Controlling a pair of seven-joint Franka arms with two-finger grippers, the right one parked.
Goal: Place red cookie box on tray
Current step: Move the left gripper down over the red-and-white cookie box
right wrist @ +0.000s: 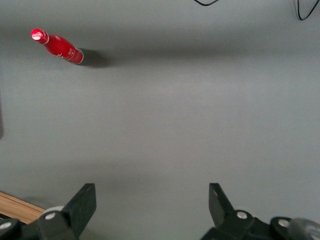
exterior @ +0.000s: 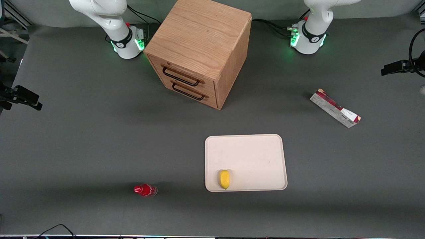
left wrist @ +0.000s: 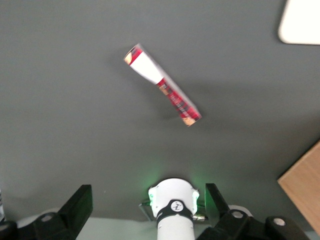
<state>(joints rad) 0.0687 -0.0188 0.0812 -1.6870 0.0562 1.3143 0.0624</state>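
On the table well below the gripper (left wrist: 148,206), we find the red cookie box (left wrist: 162,85) lying untouched; fingers (left wrist: 80,202) spread wide apart, holding nothing.

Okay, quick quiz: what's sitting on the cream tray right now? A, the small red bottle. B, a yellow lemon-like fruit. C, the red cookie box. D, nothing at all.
B: a yellow fruit lies on the tray, near its front rim. The red cookie box still lies on the table toward the working arm's end, and the pincer is open above the table near it, holding nothing.
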